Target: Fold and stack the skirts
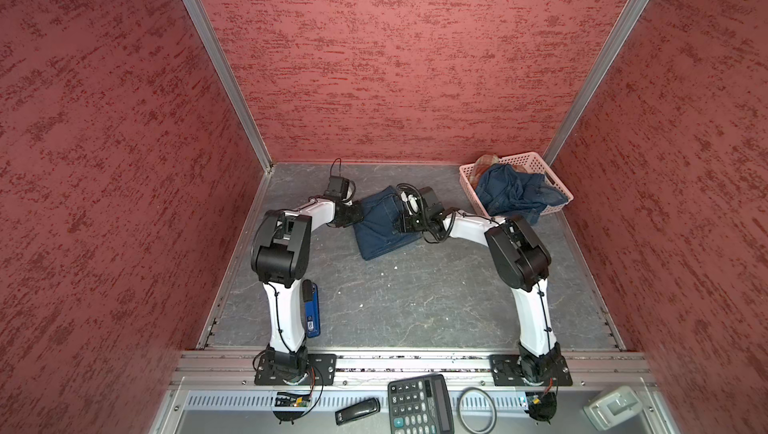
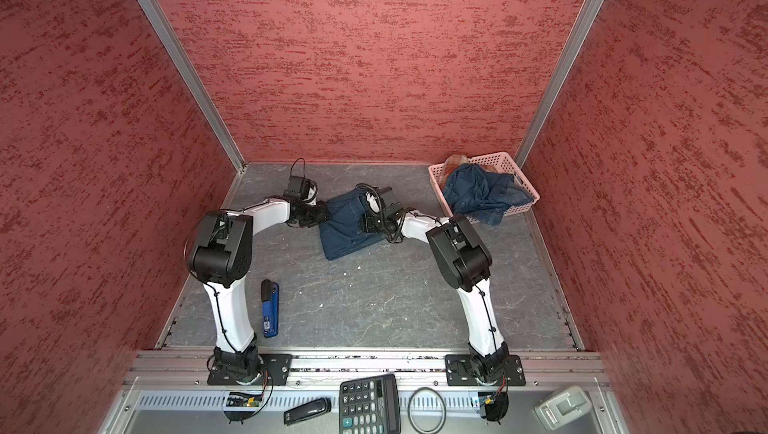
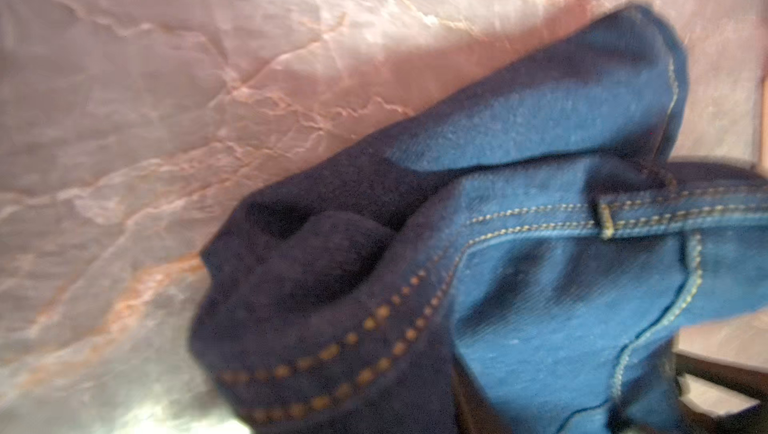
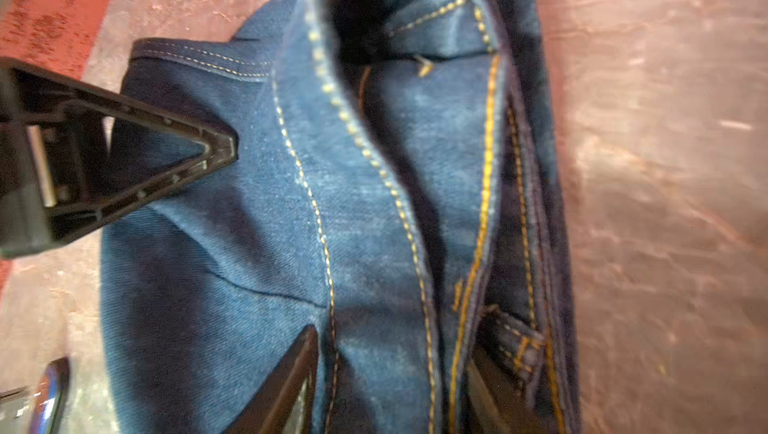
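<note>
Although one denim skirt (image 1: 380, 238) lies out on the desk (image 1: 415, 307) at the centre of both top views, I judge the job barely a third along. That skirt looks doubled over into a rough rectangle, yet its waistband end is rumpled and raised, so its fold is not finished.

My left gripper (image 1: 358, 220) sits at the skirt's left edge. Bunched denim fills the left wrist view and hides the fingers, so I cannot tell whether it has hold of the cloth. My right gripper (image 4: 392, 353) is down on the skirt's upper right part, its fingers (image 4: 286, 365) standing apart on either side of a stitched ridge of denim — whether they pinch it I cannot tell.

At the upper right, the pink basket (image 1: 532, 158) holds a second denim skirt (image 1: 511, 193), crumpled and spilling over the near rim, with a plaid skirt (image 1: 488, 162) showing behind it. Neither is folded — and no stack exists yet.
</note>
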`<action>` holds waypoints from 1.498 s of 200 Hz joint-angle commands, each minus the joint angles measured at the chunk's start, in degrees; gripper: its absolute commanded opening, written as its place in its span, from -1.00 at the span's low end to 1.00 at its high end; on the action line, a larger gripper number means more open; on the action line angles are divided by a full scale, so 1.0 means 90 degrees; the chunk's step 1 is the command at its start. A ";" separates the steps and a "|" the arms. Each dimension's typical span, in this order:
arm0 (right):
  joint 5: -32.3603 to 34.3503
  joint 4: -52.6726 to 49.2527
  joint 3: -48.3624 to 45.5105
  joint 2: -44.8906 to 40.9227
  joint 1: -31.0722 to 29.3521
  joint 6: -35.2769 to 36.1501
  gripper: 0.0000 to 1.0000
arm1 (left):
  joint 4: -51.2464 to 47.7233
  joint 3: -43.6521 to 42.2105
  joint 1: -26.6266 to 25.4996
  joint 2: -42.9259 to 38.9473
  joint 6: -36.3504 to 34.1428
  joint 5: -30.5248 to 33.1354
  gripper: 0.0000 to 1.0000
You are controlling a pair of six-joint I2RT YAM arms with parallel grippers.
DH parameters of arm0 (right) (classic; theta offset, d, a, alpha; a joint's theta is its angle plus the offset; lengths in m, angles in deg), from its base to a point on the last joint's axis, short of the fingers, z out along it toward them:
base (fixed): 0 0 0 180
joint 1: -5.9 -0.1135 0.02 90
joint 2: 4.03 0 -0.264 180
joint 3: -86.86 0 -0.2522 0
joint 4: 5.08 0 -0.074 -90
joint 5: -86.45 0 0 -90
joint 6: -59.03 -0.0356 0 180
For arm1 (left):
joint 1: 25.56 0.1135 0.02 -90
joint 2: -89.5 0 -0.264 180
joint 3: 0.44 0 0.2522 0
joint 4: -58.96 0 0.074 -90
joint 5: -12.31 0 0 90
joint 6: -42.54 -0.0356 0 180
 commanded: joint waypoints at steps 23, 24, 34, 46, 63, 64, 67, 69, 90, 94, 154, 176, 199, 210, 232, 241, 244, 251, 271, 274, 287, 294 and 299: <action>-0.0504 -0.0012 -0.0066 -0.0243 0.0207 -0.0063 0.19 | 0.0275 0.0247 0.0253 0.0136 0.0644 -0.0485 -1.00; -0.0495 -0.0016 -0.0087 -0.0270 0.0222 -0.0065 0.20 | 0.0284 0.0257 0.0259 0.0136 0.0663 -0.0484 -1.00; -0.0392 -0.0026 -0.0218 -0.0543 0.0280 -0.0086 0.24 | 0.0289 0.0345 0.0365 0.0141 0.0911 -0.0447 -1.00; -0.0163 -0.0064 -0.0417 -0.0936 0.0307 -0.0091 0.29 | 0.0375 0.0397 0.0528 0.0121 0.1227 -0.0351 -1.00; 0.0061 -0.0037 -0.0763 -0.1484 0.0325 -0.0103 0.33 | 0.0471 0.0502 0.0785 0.0141 0.1629 -0.0169 -1.00; 0.0071 -0.0034 -0.0782 -0.1520 0.0330 -0.0109 0.34 | 0.0475 0.0506 0.0803 0.0148 0.1649 -0.0150 -1.00; 0.0087 -0.0021 -0.0849 -0.1606 0.0332 -0.0115 0.34 | 0.0478 0.0531 0.0849 0.0158 0.1704 -0.0098 -1.00; 0.0099 -0.0011 -0.0885 -0.1667 0.0334 -0.0123 0.35 | 0.0493 0.0542 0.0874 0.0163 0.1751 -0.0066 -1.00; 0.0280 0.0099 -0.1275 -0.2199 0.0334 -0.0228 0.38 | 0.0702 0.0617 0.1256 0.0260 0.2297 0.0140 -1.00; 0.0306 0.0120 -0.1361 -0.2297 0.0343 -0.0249 0.38 | 0.0770 0.0606 0.1351 0.0272 0.2414 0.0168 -1.00; 0.0568 0.0301 -0.1894 -0.2947 0.0347 -0.0364 0.40 | 0.1415 0.0741 0.2392 0.0459 0.3987 0.0982 -1.00; 0.0599 0.0326 -0.1912 -0.2970 0.0348 -0.0413 0.40 | 0.1500 0.0911 0.2568 0.0536 0.4551 0.1232 -1.00; 0.0597 0.0333 -0.1913 -0.2960 0.0344 -0.0438 0.40 | 0.1721 0.0850 0.2723 0.0551 0.5234 0.1593 -1.00; 0.0671 0.0296 -0.1915 -0.2958 0.0344 -0.0408 0.40 | 0.1829 0.0820 0.2796 0.0600 0.5521 0.1719 -1.00; 0.0812 0.0139 -0.1848 -0.2975 0.0363 -0.0313 0.40 | 0.1715 0.1064 0.2903 0.0821 0.5795 0.1876 -1.00; 0.0883 0.0081 -0.1811 -0.3007 0.0387 -0.0299 0.40 | 0.1564 0.1262 0.2941 0.0961 0.5843 0.1814 -1.00; 0.0915 0.0057 -0.1799 -0.3016 0.0393 -0.0295 0.40 | 0.1498 0.1316 0.2949 0.0995 0.5862 0.1823 -1.00; 0.0955 0.0022 -0.1765 -0.3047 0.0406 -0.0285 0.40 | 0.1422 0.1369 0.2959 0.1048 0.5924 0.1885 -1.00; 0.1102 -0.0063 -0.1698 -0.3151 0.0458 -0.0261 0.42 | 0.1660 0.1389 0.3022 0.1187 0.6117 0.1846 -1.00; 0.1121 -0.0077 -0.1686 -0.3165 0.0468 -0.0261 0.42 | 0.1588 0.1454 0.3023 0.1230 0.6124 0.1822 -1.00; 0.1242 -0.0169 -0.1643 -0.3226 0.0527 -0.0266 0.43 | 0.1281 0.1785 0.3026 0.1404 0.6071 0.1806 -0.98; 0.1318 -0.0221 -0.1624 -0.3269 0.0570 -0.0272 0.44 | 0.1270 0.1898 0.3017 0.1481 0.6001 0.1769 -0.85; 0.1388 -0.0275 -0.1603 -0.3292 0.0609 -0.0280 0.44 | 0.1220 0.1996 0.3015 0.1527 0.5943 0.1722 -0.69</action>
